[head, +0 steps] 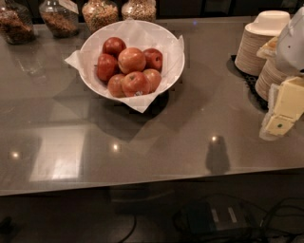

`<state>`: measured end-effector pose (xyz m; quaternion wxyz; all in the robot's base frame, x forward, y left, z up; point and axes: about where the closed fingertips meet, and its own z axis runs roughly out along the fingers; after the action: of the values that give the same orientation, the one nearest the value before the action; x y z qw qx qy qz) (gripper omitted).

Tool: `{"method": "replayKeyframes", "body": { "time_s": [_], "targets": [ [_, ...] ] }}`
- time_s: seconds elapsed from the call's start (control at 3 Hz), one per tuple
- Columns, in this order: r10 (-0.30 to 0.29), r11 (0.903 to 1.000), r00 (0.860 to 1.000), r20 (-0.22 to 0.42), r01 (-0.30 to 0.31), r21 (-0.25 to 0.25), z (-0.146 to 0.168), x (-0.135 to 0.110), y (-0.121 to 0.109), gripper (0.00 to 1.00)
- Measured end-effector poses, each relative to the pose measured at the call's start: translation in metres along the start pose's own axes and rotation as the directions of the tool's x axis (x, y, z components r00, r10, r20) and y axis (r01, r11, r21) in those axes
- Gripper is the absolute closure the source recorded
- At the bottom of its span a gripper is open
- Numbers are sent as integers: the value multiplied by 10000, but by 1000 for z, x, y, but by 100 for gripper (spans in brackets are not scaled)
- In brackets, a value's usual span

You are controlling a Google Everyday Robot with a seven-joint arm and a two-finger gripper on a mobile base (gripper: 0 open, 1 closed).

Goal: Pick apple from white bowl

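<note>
At counter [142, 142] right edge, tool [282, 114] well apart from white bowl [179, 66]; grip open. Apple [131, 60] untouched atop pile; pick not started.

- On the grey desk [190, 142], upper left of centre: white bowl [175, 71], lined with a white paper sheet [138, 102], corners sticking out over the rim.
- Piled inside: apple [131, 60], palest and largest, on top in the middle, touching the darker red apples [107, 66] around it.
- At the right edge, above the desk: gripper [281, 114], well apart from the white bowl, just beside stacked beige bowls [256, 45].
- Along the far edge: glass jars [99, 13] of grain.
</note>
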<state>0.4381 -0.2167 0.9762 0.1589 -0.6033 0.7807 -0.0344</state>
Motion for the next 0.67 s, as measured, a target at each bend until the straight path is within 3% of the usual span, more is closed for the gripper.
{"method": "replayKeyframes", "body": {
  "time_s": [0.33,0.67],
  "targets": [
    [0,10000,10000,0,0,0,0,0,0,0],
    [-33,9998,9987,513,24,178,-3,-13,-9,0]
  ]
}}
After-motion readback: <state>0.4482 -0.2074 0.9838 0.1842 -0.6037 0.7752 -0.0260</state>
